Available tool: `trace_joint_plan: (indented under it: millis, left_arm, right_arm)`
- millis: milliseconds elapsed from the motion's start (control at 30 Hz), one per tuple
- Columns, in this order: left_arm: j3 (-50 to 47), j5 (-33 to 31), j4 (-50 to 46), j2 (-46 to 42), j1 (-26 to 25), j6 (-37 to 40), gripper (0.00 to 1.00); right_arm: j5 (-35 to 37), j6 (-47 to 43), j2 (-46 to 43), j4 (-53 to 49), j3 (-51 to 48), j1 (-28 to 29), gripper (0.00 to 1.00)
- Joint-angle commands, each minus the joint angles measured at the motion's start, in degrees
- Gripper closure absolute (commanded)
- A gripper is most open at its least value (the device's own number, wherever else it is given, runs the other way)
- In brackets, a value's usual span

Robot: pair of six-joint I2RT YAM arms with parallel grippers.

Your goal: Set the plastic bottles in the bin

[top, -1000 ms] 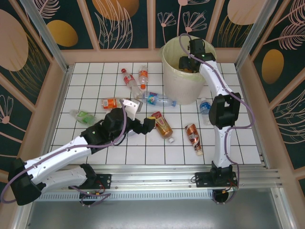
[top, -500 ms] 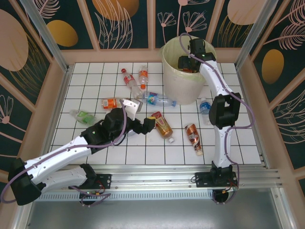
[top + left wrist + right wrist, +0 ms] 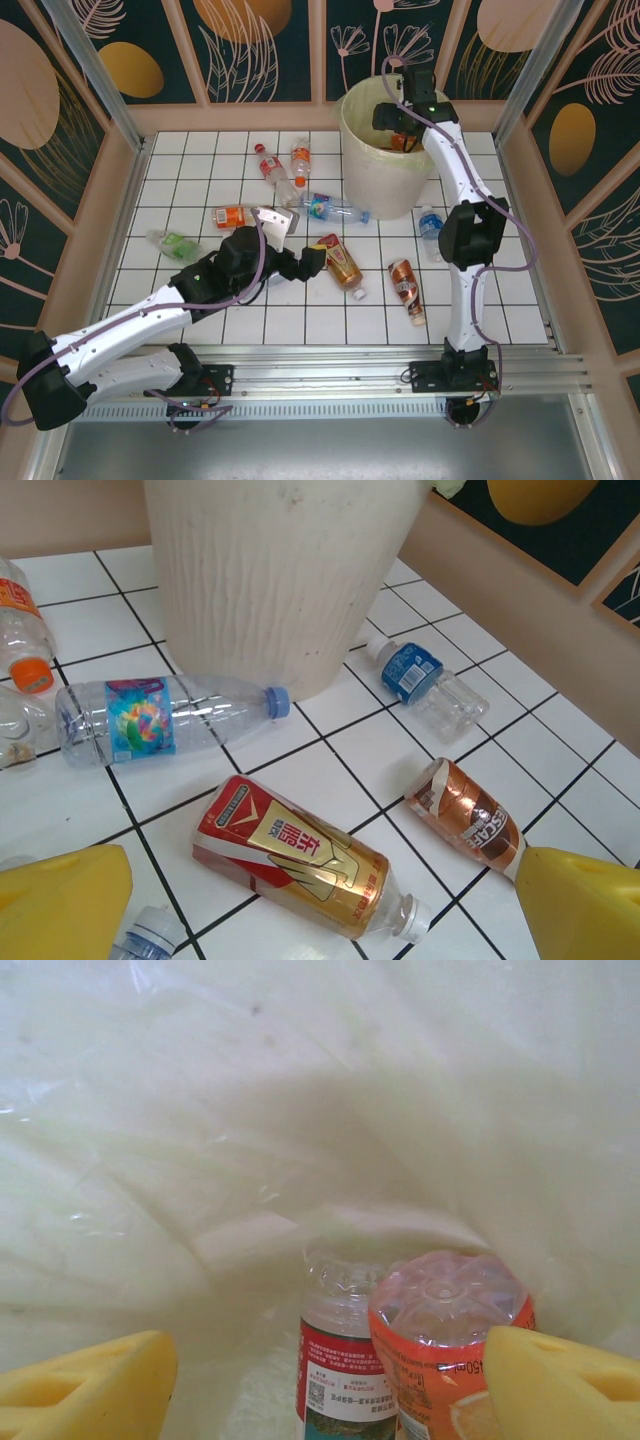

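Top external view: since a second ago the right arm's wrist has lifted and moved toward the back rim of the bin (image 3: 362, 175). The left arm and the loose bottles on the white gridded surface (image 3: 200, 180) lie as they did. The right claw (image 3: 322, 1380) hangs inside the bin with its yellow fingers spread wide and nothing clamped between them. Below it, two bottles rest on the crinkled, translucent liner bag (image 3: 300, 1110). One is an orange-labelled bottle (image 3: 450, 1330) with its petal-shaped base toward the camera. The other is a red-labelled bottle (image 3: 340, 1360) with fine print and a square code too small to read. The left claw (image 3: 325, 900) is high over the tiles, also wide open and holding nothing. Just ahead of it lies a red-and-gold bottle (image 3: 295, 855) on its side, with Chinese characters on the label. Beside that is a coppery brown bottle (image 3: 470, 815) whose white letters seem to read "ESCAF". A small blue-labelled bottle (image 3: 420, 675) lies near the bin's ribbed cream wall. A clear bottle with a rainbow label and blue cap (image 3: 150, 715) lies with its cap at the bin's base. A green-labelled bottle (image 3: 175, 243) lies well apart, toward the left.
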Motion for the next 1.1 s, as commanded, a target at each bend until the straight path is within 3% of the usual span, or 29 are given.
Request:
trace_joint_plan:
  millis: [0, 633, 833, 1067]
  left_arm:
    - [0.43, -0.57, 0.16, 0.52, -0.22, -1.06, 0.01]
    - [1.0, 0.47, 0.38, 0.65, -0.22, -2.31, 0.01]
    - [1.12, -0.71, -0.58, 2.12, -0.25, -3.96, 0.01]
    - [1.86, -0.59, -1.51, 4.05, -0.25, -4.34, 0.02]
  right_arm:
    - [-2.0, 1.09, -2.99, -1.16, 1.36, -0.66, 0.19]
    - [-14.89, 4.18, -19.89, 3.6, -8.92, -0.53, 0.19]
    - [-20.55, 5.28, -29.75, 8.51, -18.76, -0.32, 0.19]
    - [-20.19, 4.84, -43.72, 11.66, -32.34, 3.59, 0.19]
